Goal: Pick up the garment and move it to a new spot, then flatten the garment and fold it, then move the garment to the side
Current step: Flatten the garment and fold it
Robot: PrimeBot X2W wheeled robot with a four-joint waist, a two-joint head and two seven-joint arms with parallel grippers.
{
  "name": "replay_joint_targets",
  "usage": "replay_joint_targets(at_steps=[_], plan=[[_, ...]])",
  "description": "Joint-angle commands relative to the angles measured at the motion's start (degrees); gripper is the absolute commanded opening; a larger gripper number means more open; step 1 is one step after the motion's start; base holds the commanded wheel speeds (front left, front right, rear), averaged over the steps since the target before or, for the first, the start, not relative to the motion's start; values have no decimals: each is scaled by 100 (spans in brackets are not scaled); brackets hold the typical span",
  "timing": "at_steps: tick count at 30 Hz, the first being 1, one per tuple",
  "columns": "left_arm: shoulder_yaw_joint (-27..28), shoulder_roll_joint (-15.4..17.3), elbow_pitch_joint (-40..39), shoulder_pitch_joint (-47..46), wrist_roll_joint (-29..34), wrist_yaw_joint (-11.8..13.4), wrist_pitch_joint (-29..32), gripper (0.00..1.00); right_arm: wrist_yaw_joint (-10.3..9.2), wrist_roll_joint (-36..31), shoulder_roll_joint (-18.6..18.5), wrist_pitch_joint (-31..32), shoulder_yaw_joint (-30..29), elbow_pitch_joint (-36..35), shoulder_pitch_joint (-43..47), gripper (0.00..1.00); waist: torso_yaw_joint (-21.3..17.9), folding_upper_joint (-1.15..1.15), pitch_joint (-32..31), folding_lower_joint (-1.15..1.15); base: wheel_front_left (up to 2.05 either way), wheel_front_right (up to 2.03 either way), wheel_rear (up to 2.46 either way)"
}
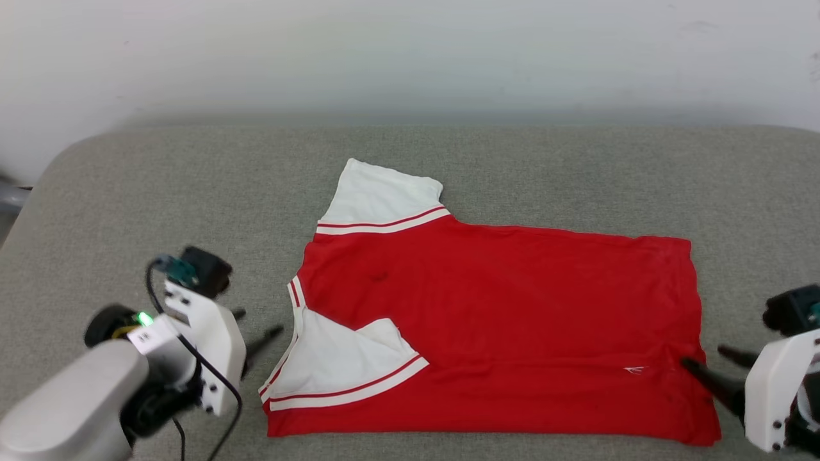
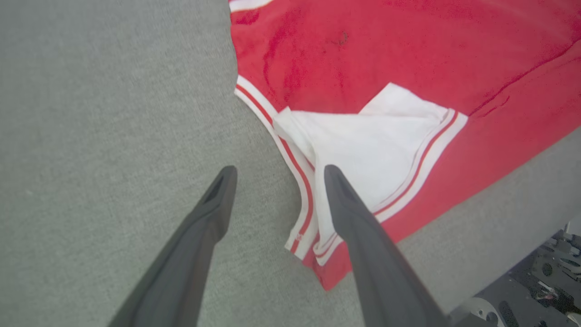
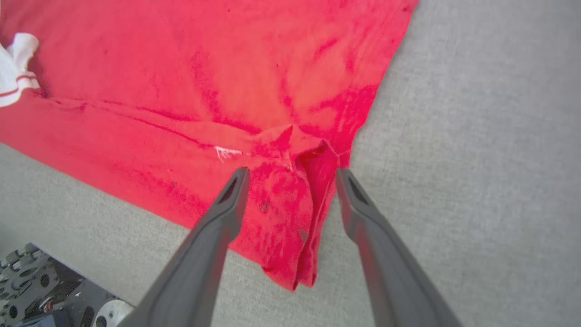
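The garment [image 1: 500, 307], a red T-shirt with white sleeves, lies flat on the grey padded surface [image 1: 160, 192] with its collar end to the left. Its near edge is folded up over the body, with one white sleeve [image 1: 339, 365] tucked on top. The other sleeve [image 1: 378, 192] sticks out at the back. My left gripper [image 1: 259, 322] stands open beside the collar trim. In the left wrist view the left gripper [image 2: 279, 169] straddles the striped trim of the garment [image 2: 408, 54]. My right gripper [image 1: 703, 355] is open at the hem corner. In the right wrist view the right gripper [image 3: 292, 170] frames a raised pinch of the garment [image 3: 181, 68] near the white logo [image 3: 225, 152].
A pale wall [image 1: 410, 57] runs behind the padded surface. The surface's near edge lies just below the garment, and the robot's dark base [image 2: 544, 281] shows past it. Bare grey padding spreads to the left, right and behind the shirt.
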Motion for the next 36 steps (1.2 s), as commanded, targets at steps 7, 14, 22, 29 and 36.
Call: replay_joint_targets(at_steps=[7, 14, 22, 29, 36], plan=[[412, 134, -219, -760, 498, 210, -601, 100, -5, -662, 436, -1328, -721, -560, -170, 100, -200, 0, -9, 0, 0, 0, 0], [604, -168, -26, -1691, 865, 326, -771, 100, -4, -1681, 1362, -2430, -1582, -1125, -77, 100, -436, 0, 417, 0, 0, 0, 0], [645, -467, 677, -3107, 1081, 45, -350, 100, -5, -2504, 2093, -2873, -1864, -2024, -15, 100, -827, 0, 1354, 0, 0, 0, 0], [588, -688, 1512, -4178, 889, -219, 557, 100, -4, -2788, 2356, -2940, -1881, -2621, -164, 100, -1088, 0, 2123, 0, 0, 0, 0], [526, -716, 2114, -4843, 319, -319, 2224, 100, -5, -2891, 2420, -2861, -1794, -2897, -291, 100, -1257, 0, 2654, 0, 0, 0, 0]])
